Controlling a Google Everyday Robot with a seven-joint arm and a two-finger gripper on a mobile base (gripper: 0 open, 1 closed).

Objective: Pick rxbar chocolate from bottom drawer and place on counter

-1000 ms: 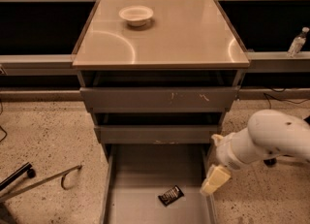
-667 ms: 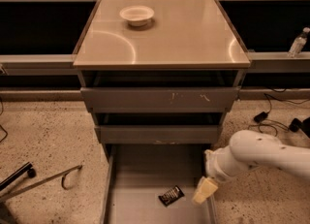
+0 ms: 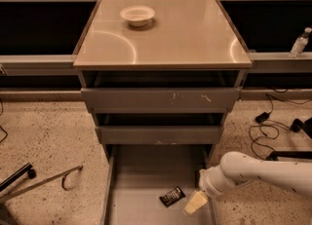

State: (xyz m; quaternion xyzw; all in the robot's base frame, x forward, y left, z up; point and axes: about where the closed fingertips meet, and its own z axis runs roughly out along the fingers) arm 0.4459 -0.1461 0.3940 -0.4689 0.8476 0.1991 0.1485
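The rxbar chocolate is a small black wrapper lying flat on the grey floor of the open bottom drawer, towards its right front. My gripper hangs from the white arm inside the drawer, just right of the bar and a little apart from it. The glossy tan counter tops the cabinet above.
A white bowl sits on the counter's back left. Two shallower grey drawers are above the bottom one. Black cables lie on the floor at the right, a metal stand at the left. A bottle stands on the right shelf.
My arm has moved down and to the left into the bottom drawer, bringing the gripper close beside the rxbar chocolate. The bar has not moved.
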